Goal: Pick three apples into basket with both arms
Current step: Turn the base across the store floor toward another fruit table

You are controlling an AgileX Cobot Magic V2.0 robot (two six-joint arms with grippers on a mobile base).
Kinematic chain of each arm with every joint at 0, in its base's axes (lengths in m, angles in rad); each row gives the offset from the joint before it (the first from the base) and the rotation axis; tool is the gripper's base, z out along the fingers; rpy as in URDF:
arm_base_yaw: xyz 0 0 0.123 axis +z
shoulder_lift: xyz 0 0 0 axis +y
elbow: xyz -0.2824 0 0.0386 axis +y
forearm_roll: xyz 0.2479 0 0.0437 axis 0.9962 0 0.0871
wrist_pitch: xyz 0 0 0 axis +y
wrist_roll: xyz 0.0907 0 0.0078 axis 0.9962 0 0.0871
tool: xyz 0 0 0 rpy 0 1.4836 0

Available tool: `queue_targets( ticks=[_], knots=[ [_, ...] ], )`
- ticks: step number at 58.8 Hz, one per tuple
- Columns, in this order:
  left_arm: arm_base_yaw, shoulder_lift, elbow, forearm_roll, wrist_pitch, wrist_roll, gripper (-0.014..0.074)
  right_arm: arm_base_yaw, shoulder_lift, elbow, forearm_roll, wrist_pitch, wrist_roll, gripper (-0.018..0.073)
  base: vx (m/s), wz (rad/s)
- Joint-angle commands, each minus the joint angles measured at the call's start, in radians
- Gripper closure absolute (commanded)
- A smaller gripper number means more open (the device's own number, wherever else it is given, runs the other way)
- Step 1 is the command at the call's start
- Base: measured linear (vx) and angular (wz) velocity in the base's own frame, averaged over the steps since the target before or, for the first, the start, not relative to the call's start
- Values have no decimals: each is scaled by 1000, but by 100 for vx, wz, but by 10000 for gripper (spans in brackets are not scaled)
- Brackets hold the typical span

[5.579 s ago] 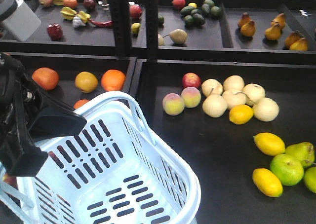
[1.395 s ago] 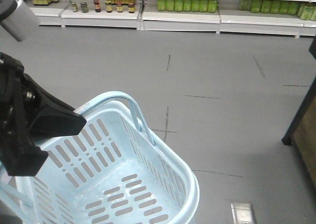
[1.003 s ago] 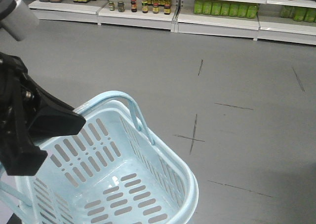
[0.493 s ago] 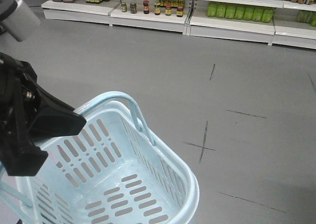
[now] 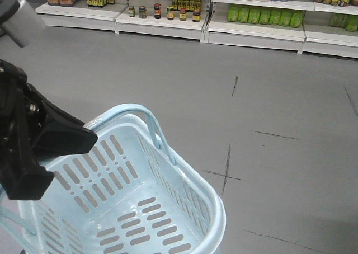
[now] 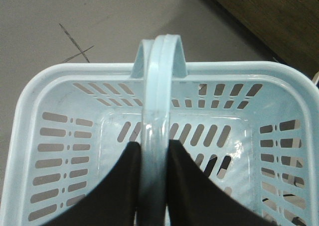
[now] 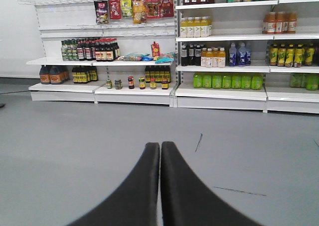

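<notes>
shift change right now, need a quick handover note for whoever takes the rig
Left gripper: shut on the basket handle, carrying the basket over the grey floor.
Right gripper: shut, holding nothing, pointed toward the store shelves.
Apples: none in any view.
Done: nothing yet; the basket is empty.
Left: get to the apples, then put all three into the basket.

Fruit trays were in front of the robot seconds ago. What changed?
The robot turned away from the fruit: the front view now shows grey floor and stocked shelves. Unchanged: the left claw grips the handle of the basket, and the basket is empty.
</notes>
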Motion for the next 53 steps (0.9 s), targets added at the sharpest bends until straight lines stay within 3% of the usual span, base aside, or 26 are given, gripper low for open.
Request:
queue_targets(
  ticks=[1,53],
  knots=[
    [-5,-21,-27,-32,-65,-10,602,-5,-11,11,-5,-74,-7,567,17,-9],
    [-5,-21,-27,-32,-65,-10,602,-5,-11,11,-5,-73,-7,567,20,-9]
  ],
)
